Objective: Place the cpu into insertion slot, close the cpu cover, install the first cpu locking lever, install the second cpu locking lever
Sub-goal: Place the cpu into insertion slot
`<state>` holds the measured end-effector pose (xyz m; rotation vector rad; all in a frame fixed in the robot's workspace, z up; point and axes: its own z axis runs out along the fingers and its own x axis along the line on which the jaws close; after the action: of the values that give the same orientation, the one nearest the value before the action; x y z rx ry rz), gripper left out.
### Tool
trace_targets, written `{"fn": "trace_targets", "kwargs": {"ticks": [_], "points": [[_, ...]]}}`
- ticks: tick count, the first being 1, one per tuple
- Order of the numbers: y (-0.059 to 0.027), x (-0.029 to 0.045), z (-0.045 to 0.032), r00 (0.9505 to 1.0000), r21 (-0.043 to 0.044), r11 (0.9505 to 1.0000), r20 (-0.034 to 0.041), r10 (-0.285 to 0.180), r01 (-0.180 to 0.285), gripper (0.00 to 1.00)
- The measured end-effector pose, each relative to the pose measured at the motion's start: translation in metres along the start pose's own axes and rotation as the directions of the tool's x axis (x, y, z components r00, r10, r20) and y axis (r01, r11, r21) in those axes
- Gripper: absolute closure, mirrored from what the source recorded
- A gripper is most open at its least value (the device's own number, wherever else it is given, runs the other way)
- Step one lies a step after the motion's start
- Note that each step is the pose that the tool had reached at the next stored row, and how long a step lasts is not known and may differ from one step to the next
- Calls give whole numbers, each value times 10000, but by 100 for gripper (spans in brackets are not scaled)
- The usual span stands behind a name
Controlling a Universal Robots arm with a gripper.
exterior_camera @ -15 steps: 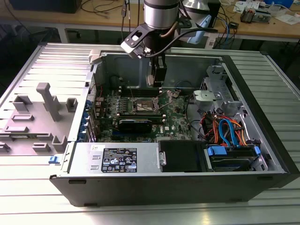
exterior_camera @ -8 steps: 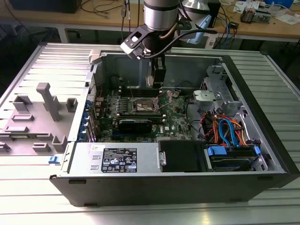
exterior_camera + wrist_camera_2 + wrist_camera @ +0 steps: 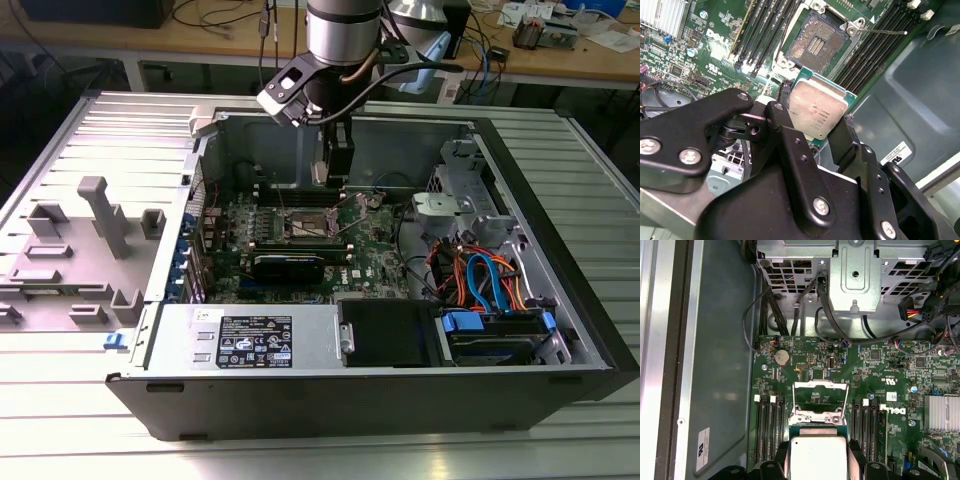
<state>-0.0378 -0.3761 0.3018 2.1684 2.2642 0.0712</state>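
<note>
1. While the arm reached down into the open computer case (image 3: 350,400) in the exterior view, its gripper (image 3: 335,180) hung above the green circuit board (image 3: 380,255), over the socket area.
2. Both wrist views showed the gripper (image 3: 815,120) clamped narrowly on the cpu (image 3: 819,111). One black finger (image 3: 781,112) pressed against each opposite edge of the chip, whose dull silver top faced the cameras.
3. Held in the air, the cpu (image 3: 819,460) was near the insertion slot (image 3: 816,44) but apart from it.
4. That insertion slot lay bare, its tan-gold contact field uncovered inside the silver rim.
5. Seen in the first wrist view, the cpu cover (image 3: 820,385) stood swung up on its hinge, an open silver frame beyond the chip.
6. From one corner of the slot, a thin metal lever (image 3: 885,32) stretched away across the long black memory slots (image 3: 875,50).
7. More memory slots ran along the slot's other side.
</note>
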Motion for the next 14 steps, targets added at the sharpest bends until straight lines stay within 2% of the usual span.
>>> {"fn": "trace_targets", "kwargs": {"ticks": [7,14], "points": [[-20,0,42,9998,6,9998,6,177,-177,45],[-28,0,43,9998,8,9998,6,179,-179,45]]}}
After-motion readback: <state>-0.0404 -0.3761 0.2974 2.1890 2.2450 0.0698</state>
